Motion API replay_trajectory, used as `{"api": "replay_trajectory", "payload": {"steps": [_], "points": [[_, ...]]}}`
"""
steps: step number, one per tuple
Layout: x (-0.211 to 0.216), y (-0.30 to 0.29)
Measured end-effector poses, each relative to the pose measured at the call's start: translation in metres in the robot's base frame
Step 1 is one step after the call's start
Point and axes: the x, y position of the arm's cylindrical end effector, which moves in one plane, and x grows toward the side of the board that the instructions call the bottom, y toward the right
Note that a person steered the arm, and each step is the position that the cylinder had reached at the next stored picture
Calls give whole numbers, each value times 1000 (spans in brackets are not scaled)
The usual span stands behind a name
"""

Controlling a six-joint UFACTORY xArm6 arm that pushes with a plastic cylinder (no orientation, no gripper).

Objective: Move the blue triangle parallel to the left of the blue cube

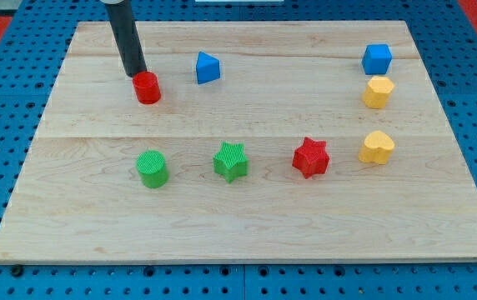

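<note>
So, working across from the left: my tip (136, 73) sits at the far left part of the counter (247, 225), right up against the far-left side of the red cylinder (147, 87), probably touching it, though from this angle I can't be sure there isn't a sliver of gap. The tool is just a bare rod, nothing to open or close, and it isn't carrying anything.

The thing that matters is just to the right: the blue triangle (208, 67) lies to the right of my tip, near it and at about the same depth, maybe a touch farther back. The red cylinder is between-ish but slightly nearer, so it's not squarely in the lane.

Keep going right and the blue cube (377, 59) is way over at the far right, well apart from the triangle, with a yellow block (378, 92) just in front of it.

My read: the tip is already on the triangle's left side, so a rightward push along the far edge looks like the move, stopping short of the cube.
</note>
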Motion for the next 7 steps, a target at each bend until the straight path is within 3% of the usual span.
{"api": "replay_trajectory", "payload": {"steps": [1,2,3,5,7], "points": [[-5,15],[-9,94],[-10,131],[-10,156],[-10,240]]}}
